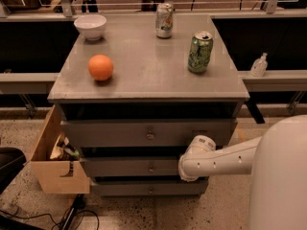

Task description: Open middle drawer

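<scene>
Well, my gripper is at the end of my white arm, close against the middle drawer of the grey cabinet, just right of its small round knob. Whether it is clenched or released I cannot tell; my wrist joint covers it. That drawer front sits between the taller top drawer and the thin bottom drawer. On the cabinet top stand an orange, a white bowl, a green can and a pale can. A cardboard box rests beside the cabinet's left side.
</scene>
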